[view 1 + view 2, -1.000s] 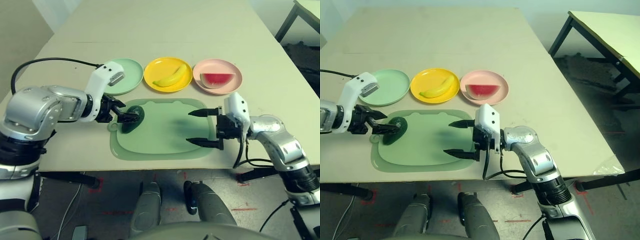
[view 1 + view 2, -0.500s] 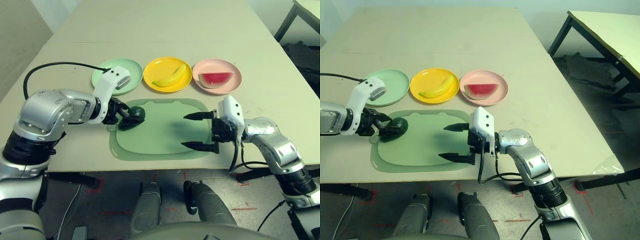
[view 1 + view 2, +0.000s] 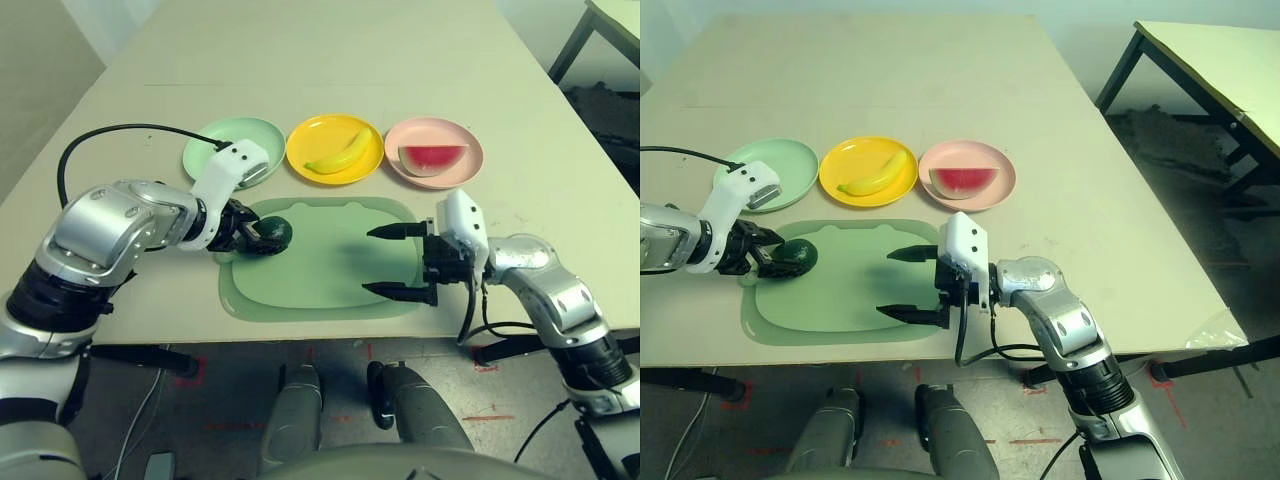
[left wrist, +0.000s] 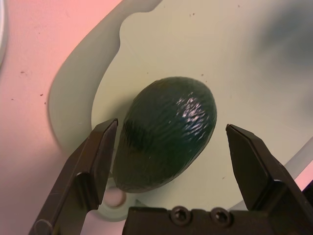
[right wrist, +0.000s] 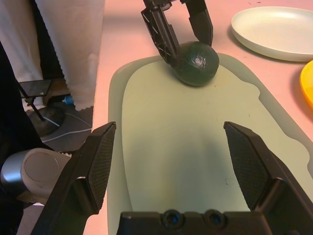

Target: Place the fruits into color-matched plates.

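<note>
left gripper point(image 4: 171, 128), fingers spread apart, positioned around the avocado point(image 4: 166, 132), one finger to either side of it; the fruit lies on the green mat point(image 3: 330, 285) at its left end. right gripper point(image 3: 385, 262), fingers spread with nothing between them, above the right part of the mat. beyond the mat, a row of three round plates on the table point(image 3: 320, 60), from left to right: mint green plate point(image 3: 222, 130); yellow plate point(image 3: 318, 128), bearing the banana point(image 3: 342, 155); pink plate point(image 3: 430, 128), bearing the watermelon wedge point(image 3: 432, 159).
</note>
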Tool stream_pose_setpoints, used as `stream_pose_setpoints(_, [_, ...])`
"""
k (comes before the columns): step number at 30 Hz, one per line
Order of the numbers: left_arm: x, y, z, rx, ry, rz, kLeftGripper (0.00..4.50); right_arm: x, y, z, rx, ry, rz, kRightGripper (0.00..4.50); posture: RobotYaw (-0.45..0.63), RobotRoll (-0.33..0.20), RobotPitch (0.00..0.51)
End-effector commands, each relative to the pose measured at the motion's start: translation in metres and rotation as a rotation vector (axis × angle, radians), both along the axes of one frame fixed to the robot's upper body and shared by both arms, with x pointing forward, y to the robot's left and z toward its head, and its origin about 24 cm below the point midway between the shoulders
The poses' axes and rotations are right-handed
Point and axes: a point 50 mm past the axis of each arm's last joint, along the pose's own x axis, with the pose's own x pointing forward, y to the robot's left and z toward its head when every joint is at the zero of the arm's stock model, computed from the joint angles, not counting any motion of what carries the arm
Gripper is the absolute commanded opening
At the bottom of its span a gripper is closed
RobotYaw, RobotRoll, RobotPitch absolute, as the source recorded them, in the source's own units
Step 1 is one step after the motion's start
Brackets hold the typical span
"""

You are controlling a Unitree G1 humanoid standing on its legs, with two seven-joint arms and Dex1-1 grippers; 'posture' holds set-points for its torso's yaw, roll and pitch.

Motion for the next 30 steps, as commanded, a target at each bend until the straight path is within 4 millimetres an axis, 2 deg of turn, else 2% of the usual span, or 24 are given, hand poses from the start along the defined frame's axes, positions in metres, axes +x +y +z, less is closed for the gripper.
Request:
stream_pose_setpoints(1, [-0.003, 0.0, -0.005, 0.031, 0.012, -0.032, 4.5, -0.003, 0.004, 0.0, -0.006, 0.004, 0.027, 4.45, -0.04, 0.0, 0.197])
stream_pose_setpoints(18, [-0.002, 0.006, -0.011, 0.122, -0.026, -0.181, 4.5, -0.002, 0.007, 0.003, 0.002, 0.005, 0.028, 4.45, -0.05, 0.0, 0.194])
stream_pose_setpoints(30, [-0.001, 0.01, -0.016, 0.142, -0.034, -0.199, 4.5, -0.003, 0.006, 0.004, 0.011, 0.012, 0.014, 4.45, -0.06, 0.0, 0.194])
